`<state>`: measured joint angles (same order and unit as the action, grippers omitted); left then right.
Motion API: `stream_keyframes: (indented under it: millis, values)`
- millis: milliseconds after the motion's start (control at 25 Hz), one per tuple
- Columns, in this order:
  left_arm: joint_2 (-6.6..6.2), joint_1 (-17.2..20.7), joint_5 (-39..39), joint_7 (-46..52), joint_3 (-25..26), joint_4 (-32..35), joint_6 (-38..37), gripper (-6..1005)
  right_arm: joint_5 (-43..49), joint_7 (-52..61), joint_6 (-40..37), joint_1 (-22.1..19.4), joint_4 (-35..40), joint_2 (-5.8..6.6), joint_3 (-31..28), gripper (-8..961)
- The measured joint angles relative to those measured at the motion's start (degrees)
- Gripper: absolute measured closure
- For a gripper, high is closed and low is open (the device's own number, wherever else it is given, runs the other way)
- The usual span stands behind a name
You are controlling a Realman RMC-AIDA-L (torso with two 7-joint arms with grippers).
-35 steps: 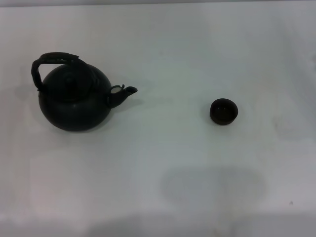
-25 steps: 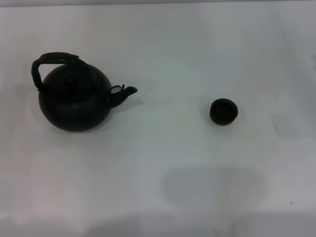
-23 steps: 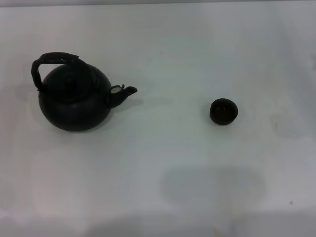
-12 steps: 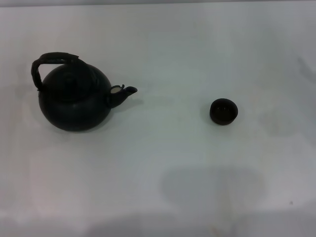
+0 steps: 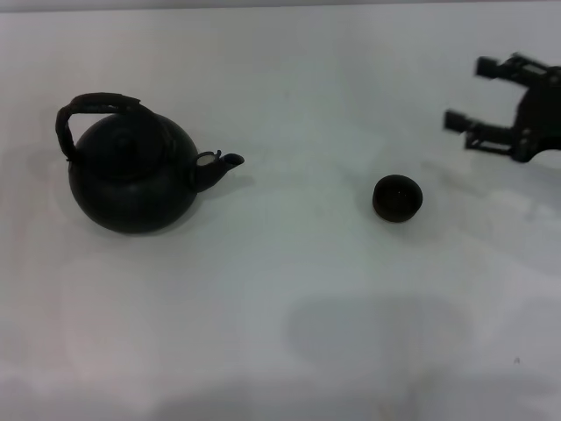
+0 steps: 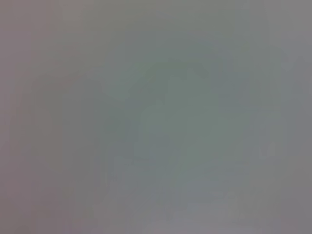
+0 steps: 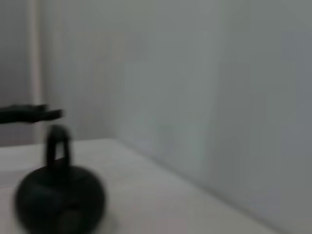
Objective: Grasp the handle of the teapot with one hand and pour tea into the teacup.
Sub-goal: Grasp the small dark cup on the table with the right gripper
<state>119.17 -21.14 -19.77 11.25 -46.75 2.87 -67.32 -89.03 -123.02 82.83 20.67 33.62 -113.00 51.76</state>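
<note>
The matte black teapot (image 5: 131,180) stands at the left of the white table, its spout pointing right toward the teacup (image 5: 397,197). Its dark arched handle (image 5: 95,104) stands upright over the lid. The small dark teacup sits right of centre. My right gripper (image 5: 466,93) is at the far right, beyond and to the right of the cup, with its fingers spread open and empty. The right wrist view shows the teapot (image 7: 58,201) and its handle (image 7: 57,142) far off, blurred. My left gripper is out of view; the left wrist view shows only plain grey.
The white table (image 5: 289,289) stretches wide between teapot and cup and toward its front edge. A pale wall (image 7: 204,87) shows behind the table in the right wrist view.
My right gripper has come into the head view from the right edge; it was absent before. The teapot and teacup have not moved.
</note>
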Motion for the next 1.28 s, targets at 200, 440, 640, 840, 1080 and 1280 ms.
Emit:
stream_keyframes:
  millis: [200, 440, 640, 840, 1080, 1280]
  values:
    - [0.01, 0.0, 0.0, 0.0, 0.0, -0.1, 0.0, 127, 5.7, 2.6, 1.2, 2.3, 1.1, -0.88, 1.2, 89]
    - [0.08, 0.0, -0.1, 0.0, 0.0, -0.2, 0.0, 127, 7.8, 3.9, 0.7, 3.5, 1.2, -1.66, 4.6, 88]
    - [0.11, 0.0, -0.1, 0.0, 0.0, -0.2, 0.0, 128, 8.0, 4.0, -2.1, 3.8, 0.7, -1.78, 8.6, 88]
    - [0.10, 0.0, -0.2, 0.0, -0.2, -0.2, 0.0, 128, 8.0, 4.6, -6.3, 4.0, 0.6, -2.05, 13.0, 87]
    - [0.15, 0.0, -0.3, 0.0, -0.3, -0.3, 0.0, 128, 7.8, 4.8, -11.3, 4.0, 0.5, -2.15, 16.5, 87]
    - [0.19, -0.2, -0.3, 0.0, -0.3, -0.9, 0.0, 128, 7.8, 4.9, -13.6, 4.0, 0.4, -2.13, 16.9, 86]
